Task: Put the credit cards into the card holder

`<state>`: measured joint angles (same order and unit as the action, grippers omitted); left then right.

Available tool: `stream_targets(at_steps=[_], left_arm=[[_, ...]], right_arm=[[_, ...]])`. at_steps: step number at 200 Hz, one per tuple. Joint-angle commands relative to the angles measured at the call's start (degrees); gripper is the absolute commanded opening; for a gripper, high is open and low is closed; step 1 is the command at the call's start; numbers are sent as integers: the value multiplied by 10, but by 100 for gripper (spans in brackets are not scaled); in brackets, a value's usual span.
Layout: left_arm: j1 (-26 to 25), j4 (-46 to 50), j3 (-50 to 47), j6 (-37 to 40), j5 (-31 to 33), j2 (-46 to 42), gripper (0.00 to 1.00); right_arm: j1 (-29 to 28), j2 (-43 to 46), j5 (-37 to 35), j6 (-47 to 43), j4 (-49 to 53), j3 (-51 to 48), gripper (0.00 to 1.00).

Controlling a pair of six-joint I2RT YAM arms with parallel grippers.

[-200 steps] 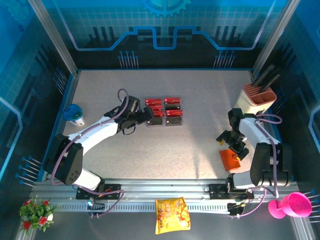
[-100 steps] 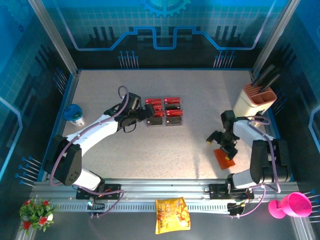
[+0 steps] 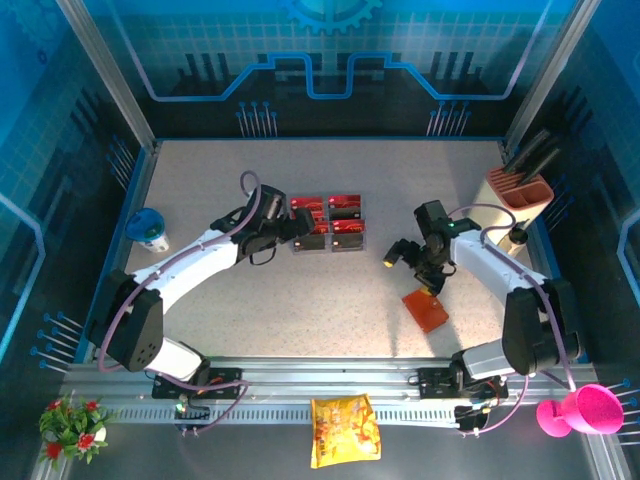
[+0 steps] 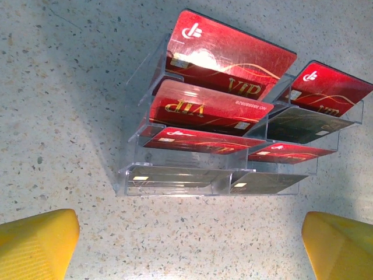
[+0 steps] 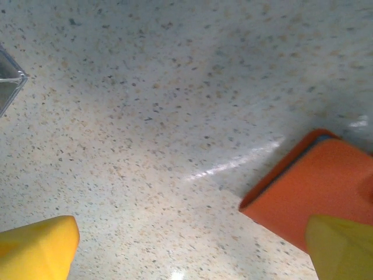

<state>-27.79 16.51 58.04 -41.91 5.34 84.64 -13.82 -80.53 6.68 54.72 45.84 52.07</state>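
Several red credit cards [image 4: 227, 55] stand tilted in clear plastic racks [image 4: 192, 186], with some dark cards in the lower slots. From above, the credit cards [image 3: 330, 222] sit at the table's middle. My left gripper [image 4: 186, 251] hangs open just short of the racks' front; in the top view the left gripper [image 3: 296, 226] is at their left side. The orange card holder [image 3: 425, 310] lies closed on the table right of centre. My right gripper [image 3: 412, 268] is open above its far-left corner. In the right wrist view the card holder [image 5: 303, 192] lies under my right fingertip [image 5: 341, 248].
A beige block with dark handles [image 3: 517, 195] stands at the back right. A blue-and-white cup [image 3: 150, 230] sits at the left edge. A yellow snack bag [image 3: 343, 428], a pink cup [image 3: 585, 408] and flowers [image 3: 70, 420] lie beyond the front rail.
My right arm has swung left toward the table's middle, and the card holder has slid left with it. The left arm has hardly moved.
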Motion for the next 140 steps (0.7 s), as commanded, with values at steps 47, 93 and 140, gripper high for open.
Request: stream_targets(at_steps=[47, 93, 140], left_arm=[[-27, 22, 29, 0, 17, 10, 99], [-40, 41, 45, 4, 20, 13, 99], [-48, 54, 63, 10, 19, 26, 99]], right_arm=[[160, 65, -67, -95, 67, -84, 100], [167, 14, -12, -120, 25, -90, 100], [102, -9, 77, -101, -30, -100, 97]])
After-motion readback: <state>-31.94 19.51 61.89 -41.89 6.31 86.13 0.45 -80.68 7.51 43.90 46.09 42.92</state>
